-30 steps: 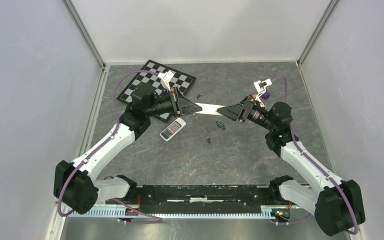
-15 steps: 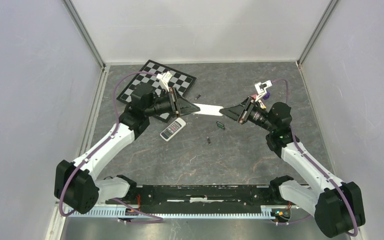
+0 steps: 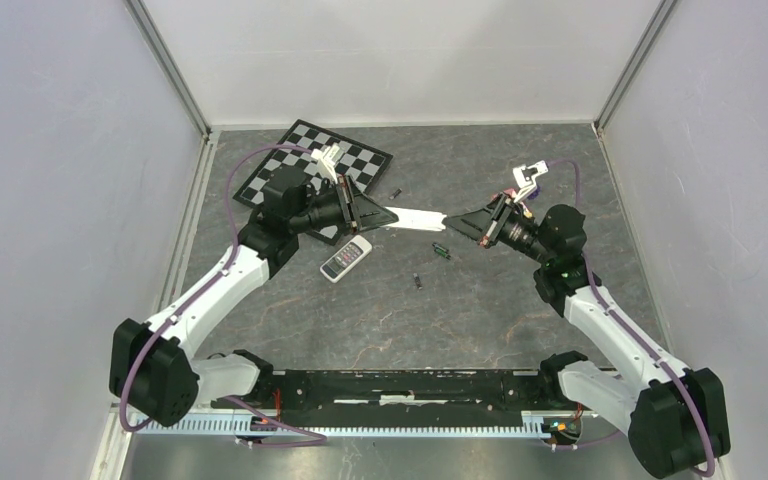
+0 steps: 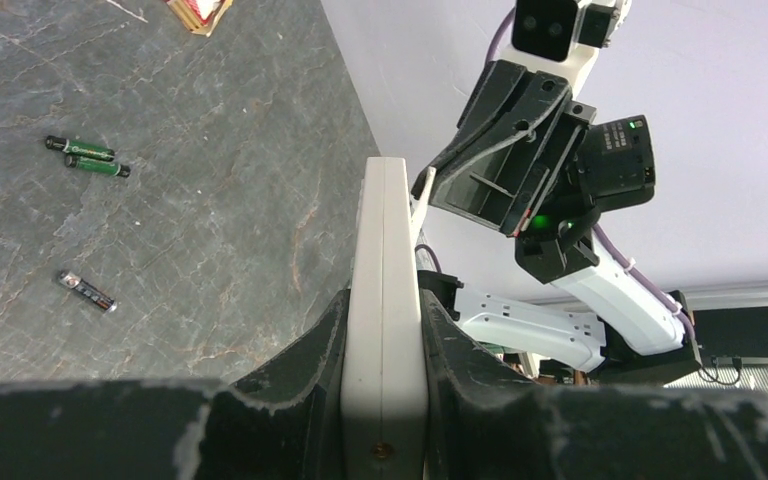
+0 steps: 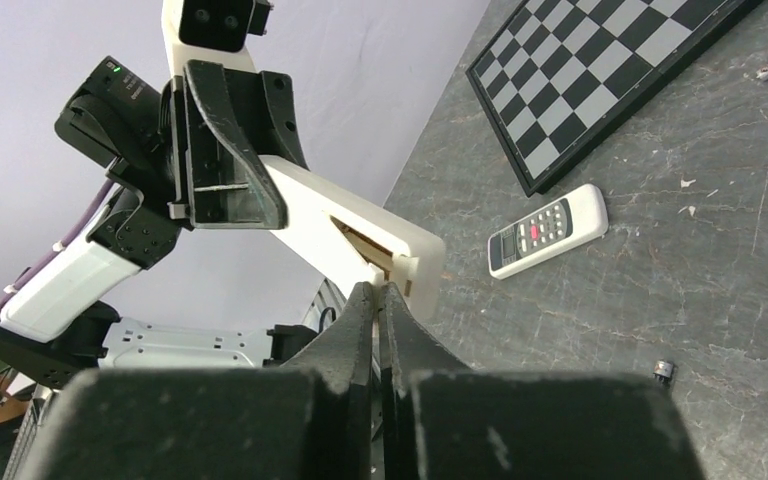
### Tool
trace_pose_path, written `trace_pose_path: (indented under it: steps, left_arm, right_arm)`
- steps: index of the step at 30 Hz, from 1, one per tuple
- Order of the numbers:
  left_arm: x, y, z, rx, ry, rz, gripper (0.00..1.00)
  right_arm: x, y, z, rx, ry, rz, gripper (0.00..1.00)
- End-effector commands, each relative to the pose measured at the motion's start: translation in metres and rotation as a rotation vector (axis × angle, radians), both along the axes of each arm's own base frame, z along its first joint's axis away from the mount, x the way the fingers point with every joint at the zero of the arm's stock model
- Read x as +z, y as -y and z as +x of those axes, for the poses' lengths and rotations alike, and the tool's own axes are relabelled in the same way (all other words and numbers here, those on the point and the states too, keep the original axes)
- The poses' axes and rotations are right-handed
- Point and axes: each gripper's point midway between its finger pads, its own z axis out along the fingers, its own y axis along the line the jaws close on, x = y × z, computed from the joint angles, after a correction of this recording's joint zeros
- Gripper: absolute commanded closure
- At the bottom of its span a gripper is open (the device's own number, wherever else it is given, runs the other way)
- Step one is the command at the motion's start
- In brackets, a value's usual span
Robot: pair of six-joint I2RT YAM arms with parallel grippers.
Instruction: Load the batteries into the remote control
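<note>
Claw on right arm (image 5: 380, 292) just snapped shut against white remote (image 5: 345, 210), which left claw (image 4: 384, 305) clamps mid-air. Batteries (image 4: 82, 150) still on desk (image 4: 210, 150); loading not begun.

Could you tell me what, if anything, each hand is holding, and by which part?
The left hand clamps the long white remote by one end. The right hand is shut; a hold cannot be told.

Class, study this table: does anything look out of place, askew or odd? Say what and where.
Yes. The batteries lie scattered loose across the table, two green ones together, others apart. The chessboard sits askew at the back left. A white remote hangs in mid-air in the left hand.
</note>
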Motion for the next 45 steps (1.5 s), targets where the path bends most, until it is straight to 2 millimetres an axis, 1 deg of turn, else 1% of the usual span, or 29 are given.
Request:
trace_pose_path:
  steps: [1,6,10,16,18,21,22,26,29,32,34,37,38,42,45]
  left_arm:
    - [0.009,0.001,0.004,-0.009,0.058,0.003,0.98]
    - [0.002,0.001,0.007,0.001,0.042,0.014,0.98]
    - [-0.002,0.001,0.008,0.005,0.023,0.018,0.98]
    - [-0.014,0.005,0.011,-0.006,-0.029,0.020,0.98]
    - [-0.017,0.006,0.011,-0.011,-0.043,0.022,0.98]
    - [-0.021,0.008,0.011,-0.020,-0.053,0.020,0.98]
    - [-0.022,0.008,0.012,-0.021,-0.056,0.020,0.98]
    - [-0.025,0.009,0.012,-0.028,-0.065,0.021,0.98]
    - [-0.026,0.009,0.011,-0.030,-0.067,0.022,0.98]
    - [-0.026,0.008,0.011,-0.026,-0.057,0.030,0.98]
    - [-0.029,0.006,0.011,-0.019,-0.047,0.051,0.98]
    - [-0.041,-0.001,0.014,0.013,-0.045,0.117,0.98]
    - [-0.046,-0.003,0.014,0.021,-0.048,0.144,0.98]
    - [-0.062,-0.015,0.019,0.066,-0.038,0.232,0.98]
    - [-0.075,-0.027,0.023,0.111,-0.031,0.308,0.98]
  right_arm:
    - [0.009,-0.002,-0.008,0.028,0.014,0.029,1.00]
    - [0.010,-0.003,-0.009,0.035,0.012,0.050,1.00]
    - [0.003,-0.004,-0.008,0.038,-0.004,0.053,1.00]
    - [-0.008,-0.007,-0.008,0.058,-0.025,0.074,1.00]
    - [-0.011,-0.008,-0.008,0.062,-0.031,0.070,0.95]
    - [-0.013,-0.009,-0.008,0.071,-0.035,0.067,0.82]
    - [-0.014,-0.010,-0.008,0.075,-0.036,0.068,0.79]
    - [-0.013,-0.015,-0.011,0.101,-0.044,0.083,0.73]
    - [-0.016,-0.019,-0.010,0.112,-0.059,0.080,0.71]
    - [-0.021,-0.019,-0.007,0.098,-0.072,0.076,0.76]
    - [-0.023,-0.018,-0.004,0.082,-0.075,0.069,0.83]
    - [-0.025,-0.016,0.000,0.056,-0.070,0.043,0.97]
    - [-0.026,-0.015,0.001,0.049,-0.069,0.036,1.00]
    - [-0.026,-0.012,0.001,0.020,-0.060,0.022,1.00]
    - [-0.035,-0.005,0.004,-0.024,-0.069,-0.011,1.00]
